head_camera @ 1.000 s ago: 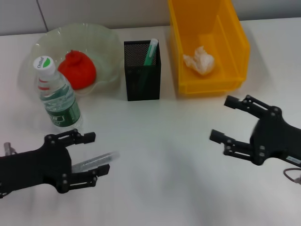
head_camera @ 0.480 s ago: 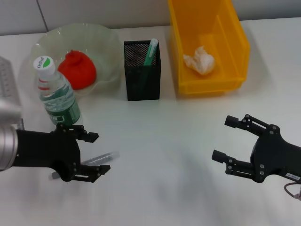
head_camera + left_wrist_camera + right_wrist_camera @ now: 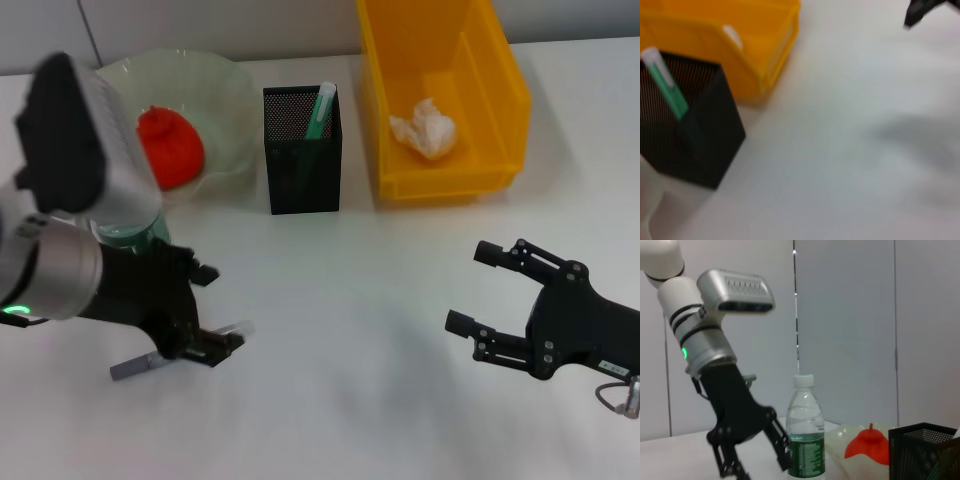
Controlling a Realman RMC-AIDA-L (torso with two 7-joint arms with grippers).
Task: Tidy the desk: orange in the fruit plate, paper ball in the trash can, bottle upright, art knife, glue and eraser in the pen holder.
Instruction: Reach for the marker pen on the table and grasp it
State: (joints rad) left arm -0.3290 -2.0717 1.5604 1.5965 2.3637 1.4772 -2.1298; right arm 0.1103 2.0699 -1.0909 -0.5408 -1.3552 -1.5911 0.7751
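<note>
My left gripper point(image 3: 215, 310) points down at the table, open, with its fingers on either side of the thin grey art knife point(image 3: 135, 366). The bottle point(image 3: 804, 440) stands upright behind that arm, mostly hidden in the head view. The orange point(image 3: 170, 150) lies in the pale green fruit plate point(image 3: 230, 90). Inside the yellow trash can point(image 3: 500, 110) rests the paper ball point(image 3: 423, 128). A green-and-white glue stick point(image 3: 322, 105) stands in the black mesh pen holder point(image 3: 302, 170). My right gripper point(image 3: 490, 290) hovers open and empty at the right. The eraser is out of view.
The left arm's silver wrist housing point(image 3: 90, 140) rises high in front of the plate and bottle. The left wrist view shows the pen holder point(image 3: 690, 135) next to the trash can point(image 3: 725, 45). White table point(image 3: 350, 300) lies between the two grippers.
The left arm has raised its wrist and tipped its gripper down over the art knife, now hiding the bottle. The right gripper has shifted slightly left; both stay open.
</note>
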